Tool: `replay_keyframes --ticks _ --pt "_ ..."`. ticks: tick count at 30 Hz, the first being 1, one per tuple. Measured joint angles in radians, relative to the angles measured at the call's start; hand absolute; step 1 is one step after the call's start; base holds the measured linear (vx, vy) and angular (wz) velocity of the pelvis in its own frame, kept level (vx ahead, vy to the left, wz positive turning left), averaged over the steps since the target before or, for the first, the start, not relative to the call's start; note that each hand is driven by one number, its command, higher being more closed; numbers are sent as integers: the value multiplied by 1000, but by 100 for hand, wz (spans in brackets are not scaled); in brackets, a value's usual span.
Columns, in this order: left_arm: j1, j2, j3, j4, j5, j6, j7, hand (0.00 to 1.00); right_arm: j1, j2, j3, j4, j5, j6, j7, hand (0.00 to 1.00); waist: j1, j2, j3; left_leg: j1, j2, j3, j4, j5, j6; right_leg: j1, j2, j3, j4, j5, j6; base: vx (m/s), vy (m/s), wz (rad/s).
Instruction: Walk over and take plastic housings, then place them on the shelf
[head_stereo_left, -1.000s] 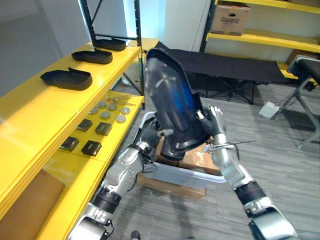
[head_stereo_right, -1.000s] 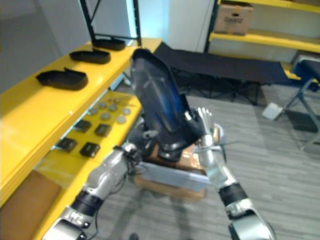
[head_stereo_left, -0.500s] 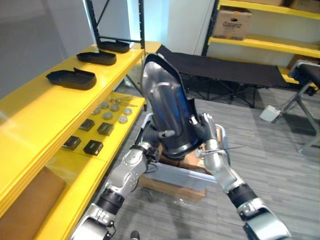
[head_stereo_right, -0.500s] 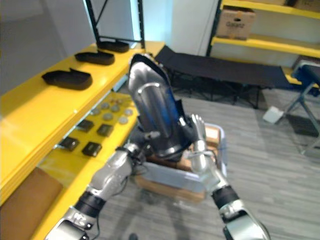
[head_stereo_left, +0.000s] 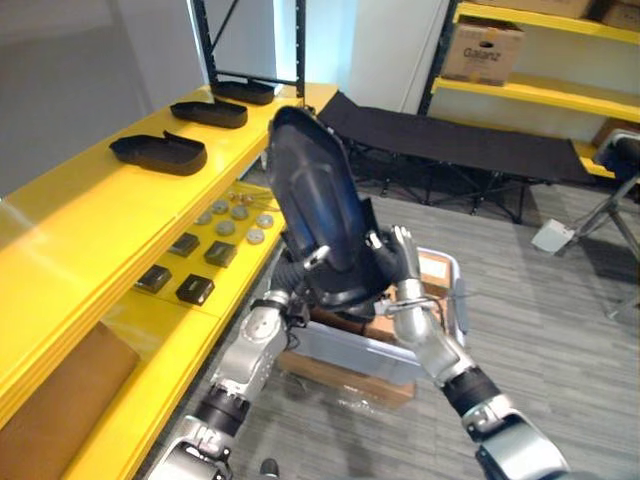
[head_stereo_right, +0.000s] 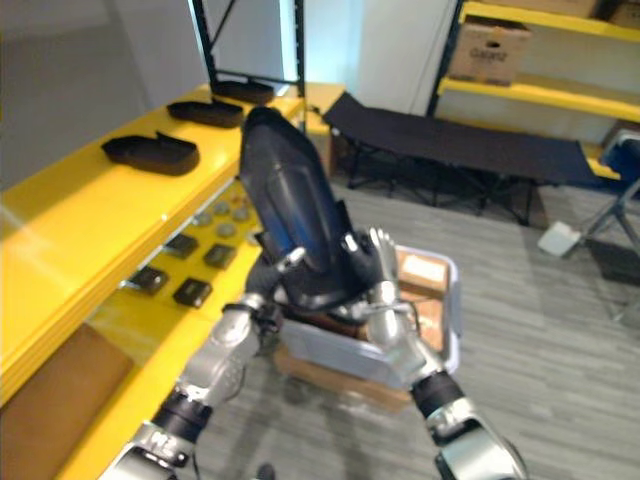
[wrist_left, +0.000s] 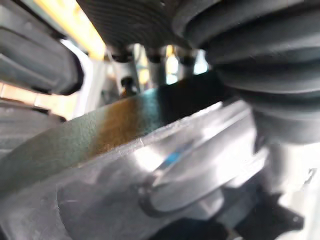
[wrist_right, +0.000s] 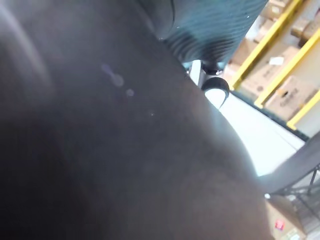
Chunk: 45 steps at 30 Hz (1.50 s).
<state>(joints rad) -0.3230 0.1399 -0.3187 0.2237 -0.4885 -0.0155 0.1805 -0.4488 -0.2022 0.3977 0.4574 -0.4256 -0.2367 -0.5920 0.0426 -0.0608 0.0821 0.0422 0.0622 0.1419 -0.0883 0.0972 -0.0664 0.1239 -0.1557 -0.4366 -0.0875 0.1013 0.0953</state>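
Housing (head_stereo_left: 315, 215): where was it?

— Off the ground, between both hands. It stood tall and tilted, its narrow end up and leaning toward the shelf (head_stereo_left: 80, 220), over a pale bin (head_stereo_left: 345, 350) on the floor.

And the right hand (head_stereo_left: 405, 265)?

— It gripped the housing's lower right edge. The fingers (head_stereo_left: 403, 240) were straight, pointed up and closed on the shell's edge, with the thumb over its front.

The left hand (head_stereo_left: 296, 280)?

— It was tucked behind and under the housing's lower end, too hidden for me to tell its grip. Its wrist view had the dark shell right up against the hand.

What was on the shelf?

— Three more housings sat in a row along the top board: near (head_stereo_left: 160, 153), middle (head_stereo_left: 210, 112), far (head_stereo_left: 245, 90), each apart from the next. On the lower board lay small parts (head_stereo_left: 215, 252), round discs and dark squares.

Was the held housing touching the shelf?

— No, it hung beside the shelf's edge, clear of it.
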Motion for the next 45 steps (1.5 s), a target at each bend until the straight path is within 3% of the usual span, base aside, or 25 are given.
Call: replay_keyframes --ticks 3,5,9,19,20,25,30,36,38,39,41,42,45 --pt "10 0 -1 1 -64 -2 11 100 0 2 21 0 0 0 -2 100 -2 0 0 0 0 1 0 0 0 -1 0 0 -1 0 -1 0 0 0" --pt "16 0 -5 2 -182 -2 22 100 2 7 31 -1 -10 0 -12 100 -2 0 0 0 0 3 0 0 0 -2 0 1 -1 -1 -1 0 0 0" --pt "18 0 -7 2 -309 -8 36 100 8 20 38 -6 -33 0 -22 100 -4 0 0 0 0 4 0 -1 -1 -3 -1 1 -1 -1 -2 0 0 0" --pt "43 -12 -9 -5 -299 -46 37 100 54 22 43 -50 -39 0 -25 100 -6 0 0 0 3 6 0 -3 -3 -3 -2 2 -1 -3 -4 0 0 0" --pt "50 -15 -8 -23 -276 -46 44 100 62 22 43 -58 -39 0 -34 0 -7 0 0 -1 4 6 0 -3 -4 -3 -1 3 -1 -4 -5 0 0 0" --pt "51 -23 10 -68 -164 -26 66 100 99 22 42 -107 -11 -3 -33 0 -8 0 0 -7 6 6 0 -3 -4 -12 1 3 -1 -7 -10 0 0 -1" --pt "69 -33 56 -108 -96 3 80 100 137 28 40 -170 33 -5 46 0 -8 0 0 -8 3 11 1 -3 -4 -17 2 5 7 -6 -10 0 0 -1" --pt "124 -76 168 -160 10 -37 78 100 193 42 25 -333 59 -5 117 0 -9 0 0 -3 -4 22 0 -3 -4 -17 2 12 8 -4 -6 0 1 -3" --pt "141 -85 196 -158 38 -50 81 100 197 43 18 -335 59 -31 117 0 -7 1 0 4 -4 32 0 -4 -4 -17 2 24 8 -7 -11 -3 13 -14" --pt "161 -93 243 -136 75 -50 105 100 214 43 -24 -378 80 -65 111 0 -10 3 0 7 -5 34 0 -5 -3 -17 0 27 12 -9 -11 -8 18 -9" --pt "194 -90 289 -114 120 -50 144 100 221 42 -89 -435 108 -88 90 0 -19 4 -1 8 -5 34 0 -6 -2 -17 0 27 15 -10 -12 -6 11 -2" --pt "228 -89 314 -112 194 -51 194 100 224 36 -145 -467 129 -104 79 0 -26 4 -1 8 -5 34 0 -8 -1 -17 -1 27 15 -12 -10 0 0 0" --pt "290 -86 368 -126 352 -58 307 100 281 -4 -235 -489 170 -110 69 0 -25 5 -1 7 -6 34 -1 -10 -4 -17 -1 27 14 -13 -10 0 0 0"
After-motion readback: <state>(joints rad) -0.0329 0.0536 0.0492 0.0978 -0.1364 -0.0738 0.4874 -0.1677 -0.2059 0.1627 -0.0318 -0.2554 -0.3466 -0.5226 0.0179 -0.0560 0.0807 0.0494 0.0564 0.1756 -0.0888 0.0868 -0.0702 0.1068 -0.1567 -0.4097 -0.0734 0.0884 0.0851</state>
